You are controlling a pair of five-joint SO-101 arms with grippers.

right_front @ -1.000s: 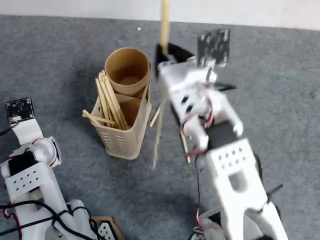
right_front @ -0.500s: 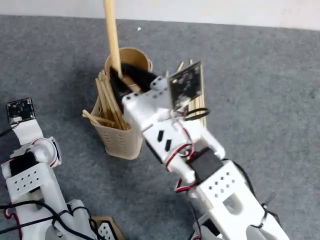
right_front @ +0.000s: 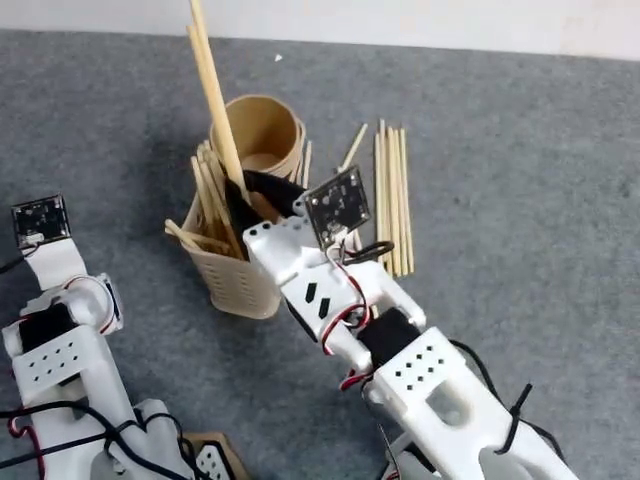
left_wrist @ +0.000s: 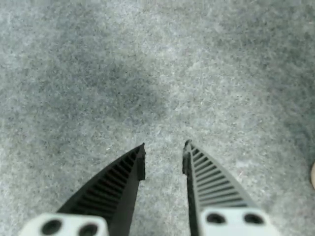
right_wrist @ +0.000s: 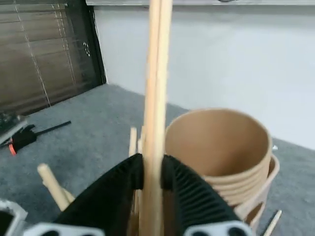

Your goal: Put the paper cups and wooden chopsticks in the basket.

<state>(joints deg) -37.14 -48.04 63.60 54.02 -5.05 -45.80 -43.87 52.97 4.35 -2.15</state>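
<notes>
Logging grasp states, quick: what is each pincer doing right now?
Left pincer: open, holding nothing.
Right pincer: closed on wooden chopsticks, over the basket.

— How was the table covering point(left_wrist: 147, 64) found?
— A rough, matt grey cloth, felt-like, was noted. The chopsticks point(right_wrist: 156, 73) were seen as bare pale wood, the cups point(right_front: 262, 130) as matt brown paper.
— And the basket point(right_front: 235, 285)?
— Smooth beige plastic was seen. Ribbed matt black plastic was noted on the left gripper point(left_wrist: 164, 156).
</notes>
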